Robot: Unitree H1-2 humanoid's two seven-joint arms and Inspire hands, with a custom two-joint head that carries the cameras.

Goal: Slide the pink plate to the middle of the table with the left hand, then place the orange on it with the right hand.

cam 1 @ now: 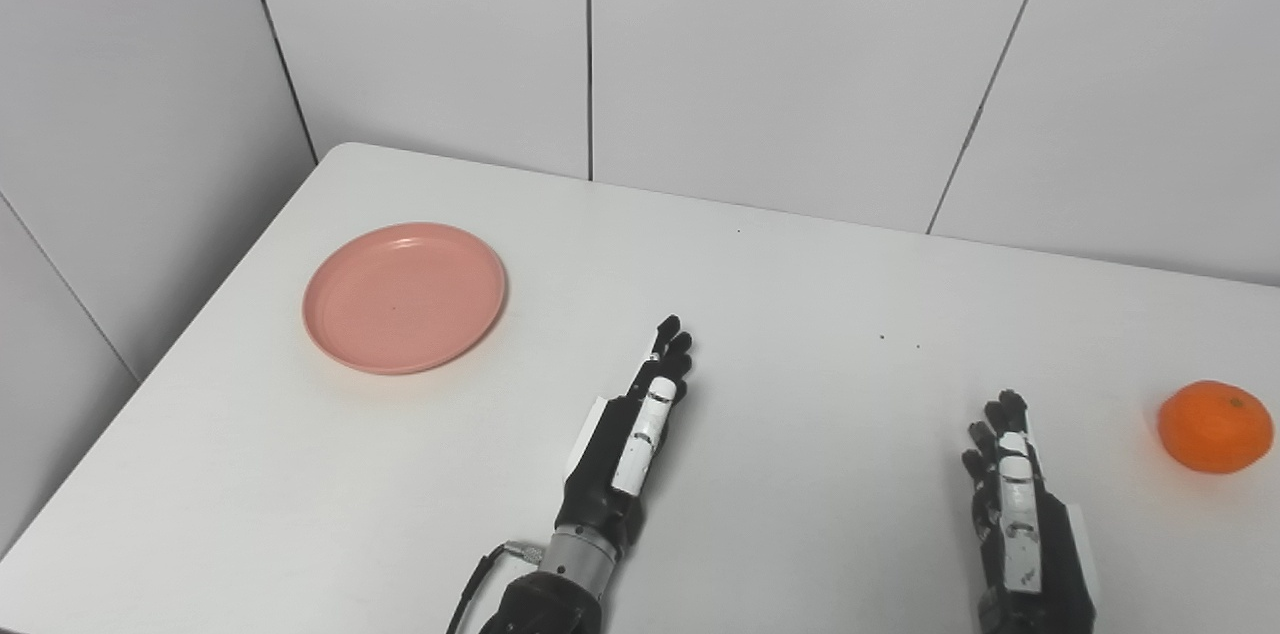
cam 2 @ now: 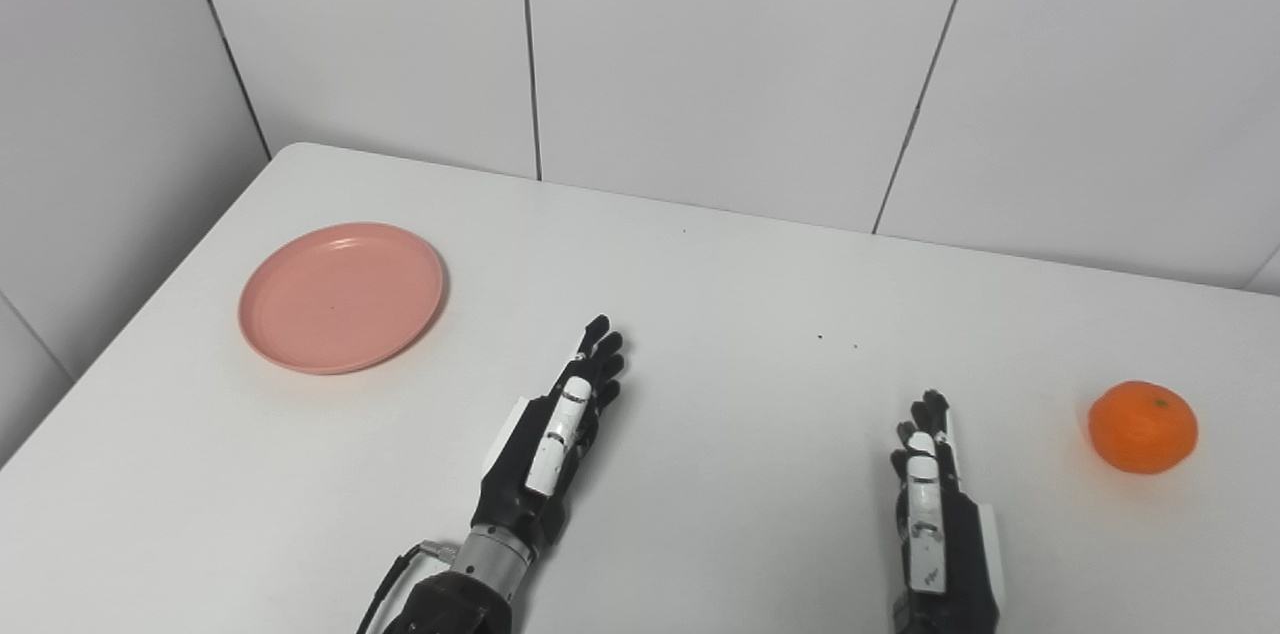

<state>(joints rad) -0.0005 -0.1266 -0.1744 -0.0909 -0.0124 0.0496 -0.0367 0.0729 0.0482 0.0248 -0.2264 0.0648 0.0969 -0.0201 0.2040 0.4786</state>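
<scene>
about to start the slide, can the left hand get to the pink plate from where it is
Probably yes. The left hand is open and holds nothing, and only bare table lies between it and the pink plate.

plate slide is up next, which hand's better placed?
Left. The left hand is open and nearer the pink plate, which sits on the table's left side. The right hand waits open beside the orange, far right.

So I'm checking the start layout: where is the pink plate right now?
The pink plate lies empty on the table's left side near the far corner, beyond and left of the left robot hand, untouched.
</scene>
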